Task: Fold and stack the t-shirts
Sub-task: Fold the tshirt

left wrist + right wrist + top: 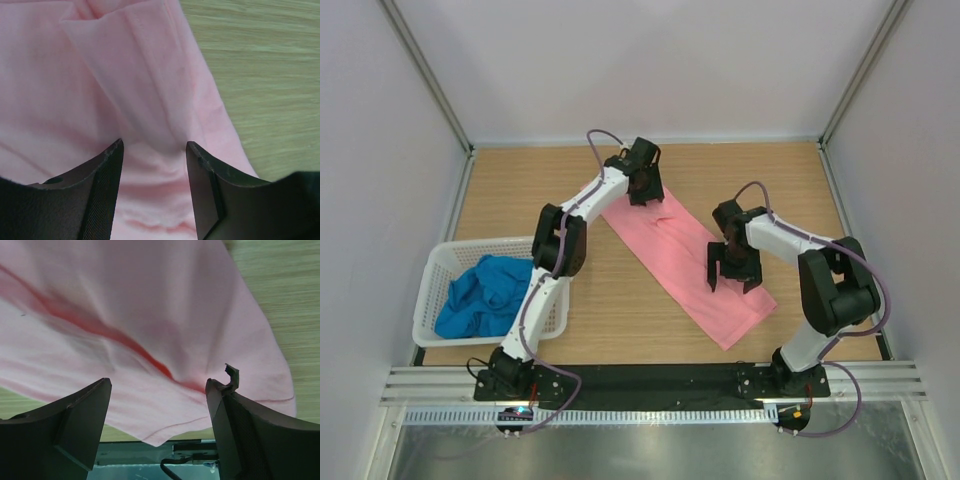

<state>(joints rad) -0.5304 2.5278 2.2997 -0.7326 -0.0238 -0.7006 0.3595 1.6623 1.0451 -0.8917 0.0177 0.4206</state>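
The salmon pink t-shirt (686, 262) lies folded into a long strip, running diagonally from the far middle of the table to the near right. My left gripper (645, 195) is partly closed, its jaws down over the strip's far end; the left wrist view shows pink fabric (125, 90) bunched between the fingers. My right gripper (733, 279) is open above the strip's near part; the right wrist view shows the pink cloth (150, 330) and its near corner below the jaws. The bright blue t-shirt (483, 296) lies crumpled in the basket.
A white perforated basket (436, 268) stands at the near left of the wooden table (590, 300). White walls enclose the table on three sides. A metal rail (650, 380) with the arm bases runs along the near edge.
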